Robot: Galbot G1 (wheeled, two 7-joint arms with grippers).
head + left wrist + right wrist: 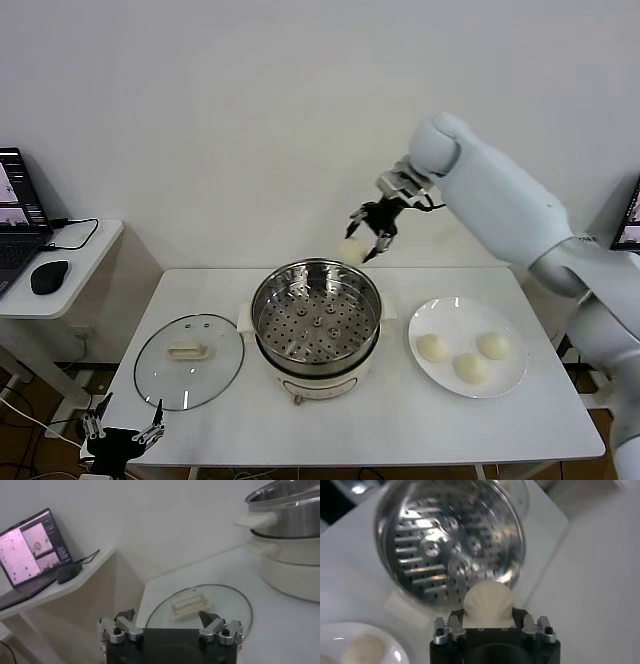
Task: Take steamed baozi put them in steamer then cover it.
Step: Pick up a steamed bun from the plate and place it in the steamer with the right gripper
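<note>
- Right gripper (372, 243): jaws clenched on one steamed baozi (352, 250), above the far rim of the steamer (316, 325).
- Left gripper (124, 432): jaws released, parked near the cover (189, 361).

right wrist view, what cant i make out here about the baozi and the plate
- Held baozi: its underside and the contact points are hidden by the right hand.
- Plate: cut off by the picture edge; only two buns show there, blurred.
- Steamer: its base lies in sight below the rim.

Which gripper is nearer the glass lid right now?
Left. The left gripper hangs open just off the table edge beside the lid; the right gripper holds a baozi beyond the steamer.
</note>
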